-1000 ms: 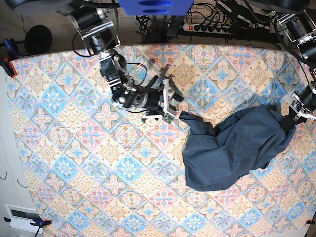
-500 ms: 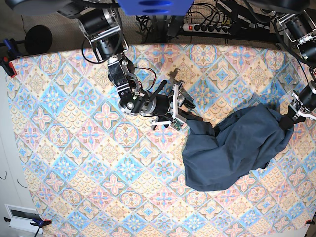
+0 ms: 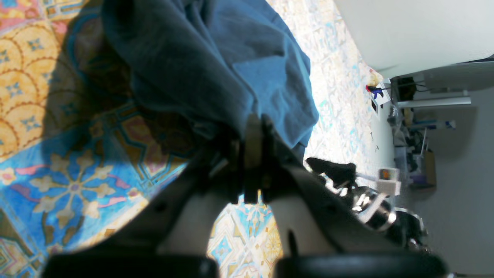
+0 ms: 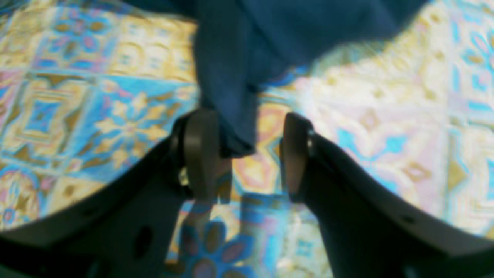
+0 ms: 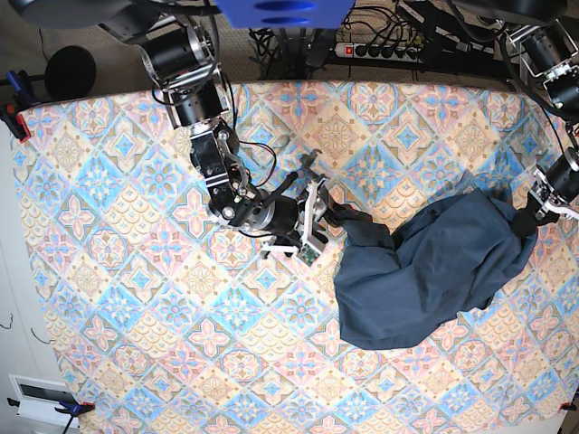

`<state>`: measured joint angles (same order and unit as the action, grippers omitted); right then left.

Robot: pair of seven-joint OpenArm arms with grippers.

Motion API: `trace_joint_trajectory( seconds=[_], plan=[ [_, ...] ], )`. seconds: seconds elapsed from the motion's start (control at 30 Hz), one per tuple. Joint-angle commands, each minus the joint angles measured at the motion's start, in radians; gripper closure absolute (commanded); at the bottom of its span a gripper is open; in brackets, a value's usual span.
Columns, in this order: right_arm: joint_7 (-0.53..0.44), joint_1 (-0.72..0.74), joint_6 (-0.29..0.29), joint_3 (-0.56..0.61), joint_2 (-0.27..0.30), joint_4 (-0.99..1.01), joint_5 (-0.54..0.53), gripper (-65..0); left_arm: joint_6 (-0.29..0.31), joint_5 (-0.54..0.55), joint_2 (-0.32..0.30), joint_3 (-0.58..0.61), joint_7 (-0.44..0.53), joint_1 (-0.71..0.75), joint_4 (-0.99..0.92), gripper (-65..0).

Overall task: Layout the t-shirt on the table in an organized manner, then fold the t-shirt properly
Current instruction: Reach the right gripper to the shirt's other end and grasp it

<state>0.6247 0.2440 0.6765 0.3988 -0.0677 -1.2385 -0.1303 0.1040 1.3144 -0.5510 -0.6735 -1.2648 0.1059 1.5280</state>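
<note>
The dark navy t-shirt [image 5: 425, 271] lies crumpled on the right half of the patterned table [image 5: 136, 271]. My left gripper [image 5: 529, 219] is shut on the shirt's far right end. In the left wrist view the gripper [image 3: 252, 129] pinches a fold of the shirt [image 3: 231, 58] well above the table [image 3: 58, 173]. My right gripper [image 5: 318, 220] sits at the shirt's left tip. In the right wrist view it [image 4: 247, 154] is open, with a hanging strip of the shirt [image 4: 227, 96] between its fingers [image 4: 200, 154], close to the left one.
A power strip [image 5: 380, 50] and cables lie behind the table's back edge. A black round object [image 5: 71, 70] stands off the back left corner. Clamps hold the cloth at the left edge [image 5: 11, 117] and front left [image 5: 68, 407]. The right arm [image 3: 366, 200] shows in the left wrist view.
My right gripper has moved right and toward the front, from beside the shirt to its left tip, with cloth now between its open fingers. The left arm has not moved.
</note>
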Motion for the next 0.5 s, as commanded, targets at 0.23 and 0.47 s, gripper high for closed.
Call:
trace_joint_trajectory(
  seconds=[0.23, 0.47],
  plan=[
    [-0.045, 0.027, 0.005, 0.022, -0.089, 0.038, -0.021, -26.8, 0.007, 0.024, -0.027, -0.007, 0.012, -0.011, 0.018, 0.0],
    [-0.122, 0.027, 0.004, 0.024, -0.089, 0.119, -0.021, -26.8, 0.007, 0.026, -0.027, -0.007, 0.012, -0.013, 0.018, 0.0]
  ],
)
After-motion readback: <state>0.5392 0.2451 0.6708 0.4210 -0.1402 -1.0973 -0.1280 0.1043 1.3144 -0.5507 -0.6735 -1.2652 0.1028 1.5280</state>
